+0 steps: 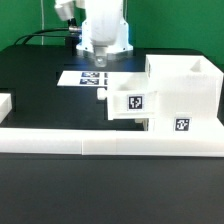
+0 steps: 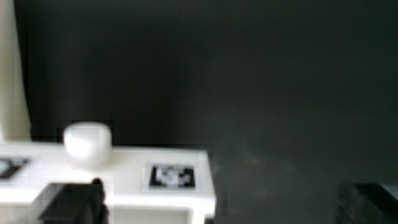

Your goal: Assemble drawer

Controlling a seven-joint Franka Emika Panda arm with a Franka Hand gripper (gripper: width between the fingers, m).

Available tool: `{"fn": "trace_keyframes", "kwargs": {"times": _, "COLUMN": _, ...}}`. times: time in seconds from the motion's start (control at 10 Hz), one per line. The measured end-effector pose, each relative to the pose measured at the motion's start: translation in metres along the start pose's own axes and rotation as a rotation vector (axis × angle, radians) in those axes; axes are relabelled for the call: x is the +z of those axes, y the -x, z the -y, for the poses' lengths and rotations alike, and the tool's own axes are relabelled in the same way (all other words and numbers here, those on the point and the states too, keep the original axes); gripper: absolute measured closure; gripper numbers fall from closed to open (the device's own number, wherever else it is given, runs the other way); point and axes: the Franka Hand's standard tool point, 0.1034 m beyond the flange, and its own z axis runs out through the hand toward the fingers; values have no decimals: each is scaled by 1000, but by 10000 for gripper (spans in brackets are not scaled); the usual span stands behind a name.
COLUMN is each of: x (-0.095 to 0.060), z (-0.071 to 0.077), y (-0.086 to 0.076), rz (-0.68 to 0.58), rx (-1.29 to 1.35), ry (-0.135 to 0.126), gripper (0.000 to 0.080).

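Observation:
The white drawer housing [image 1: 186, 88] stands at the exterior view's right, with a tag low on its front. One open-top tray [image 1: 130, 101] with a tag sticks out of the housing toward the exterior view's left, its small knob [image 1: 101, 93] at the outer end. My gripper [image 1: 99, 64] hangs above and behind the tray's knob end, over the bare table in front of the marker board. In the wrist view the gripper [image 2: 222, 205] is open and empty. The tray [image 2: 143, 172] and its knob [image 2: 86, 140] lie below, near one of the fingers [image 2: 68, 205]. No second tray shows as a separate piece.
The marker board [image 1: 82, 78] lies flat on the black table behind the tray. A long low white border bar [image 1: 100, 141] runs along the front, with another piece [image 1: 5, 103] at the exterior view's left. A white edge [image 2: 9, 70] shows at the side of the wrist view.

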Motion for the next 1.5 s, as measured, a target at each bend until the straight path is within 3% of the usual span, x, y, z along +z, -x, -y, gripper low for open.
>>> {"fn": "trace_keyframes", "kwargs": {"times": 0.3, "x": 8, "z": 3, "y": 6, "rz": -41, "rx": -39, "ry": -10, "gripper": 151}}
{"fn": "trace_keyframes", "kwargs": {"times": 0.4, "x": 23, "z": 2, "y": 13, "rz": -125, "rx": -68, "ry": -18, "gripper": 151}}
{"fn": "trace_keyframes", "kwargs": {"times": 0.6, "x": 43, "z": -2, "y": 17, "rz": -238, "rx": -81, "ry": -64, "gripper": 151}}
{"fn": "trace_keyframes", "kwargs": {"times": 0.8, "x": 55, "z": -14, "y": 17, "rz": -301, "rx": -62, "ry": -83, "gripper": 151}}
{"fn": "trace_keyframes", "kwargs": {"times": 1.5, "x": 52, "z": -29, "y": -62, "rz": -321, "rx": 86, "ry": -127, "gripper": 151}}
